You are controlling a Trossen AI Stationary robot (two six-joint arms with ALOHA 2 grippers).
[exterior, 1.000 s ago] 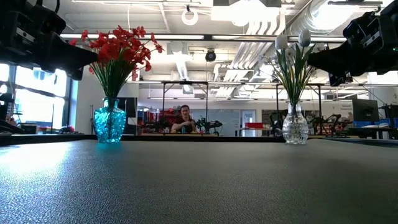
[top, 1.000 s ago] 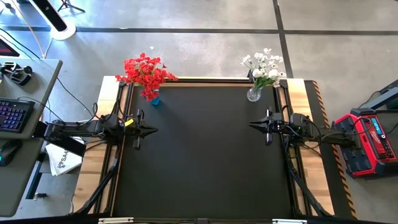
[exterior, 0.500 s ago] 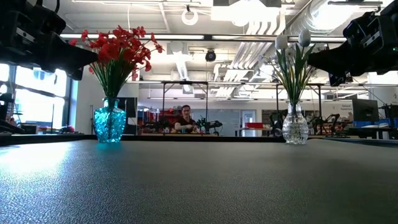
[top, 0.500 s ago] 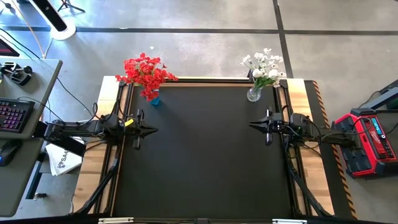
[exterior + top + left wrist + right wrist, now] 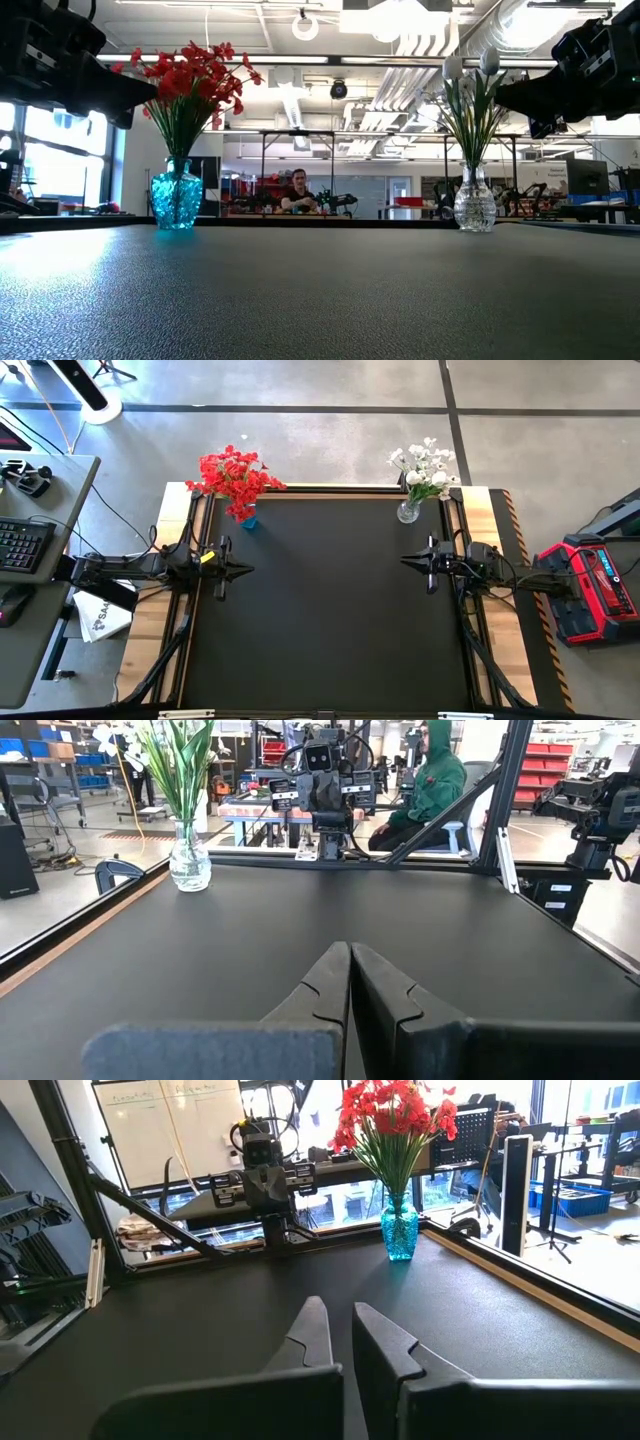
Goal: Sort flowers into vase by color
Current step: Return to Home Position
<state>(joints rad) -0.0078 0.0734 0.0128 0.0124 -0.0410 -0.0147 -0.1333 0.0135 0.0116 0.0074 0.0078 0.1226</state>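
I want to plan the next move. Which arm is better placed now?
Neither: red flowers fill the blue vase, white flowers the clear vase. Left gripper is shut, right gripper slightly open, both empty.

no text, label or number can be read on either vase here.

Two dark arms, black cabling, yellow tag on left arm (image 5: 207, 557), angular stepped fingers (image 5: 325, 982)

Red flowers (image 5: 234, 477) are all bunched upright in a blue vase (image 5: 247, 518) at the table's far left corner. White flowers (image 5: 425, 468) stand in a clear glass vase (image 5: 408, 512) at the far right corner, stems fanning out a bit.
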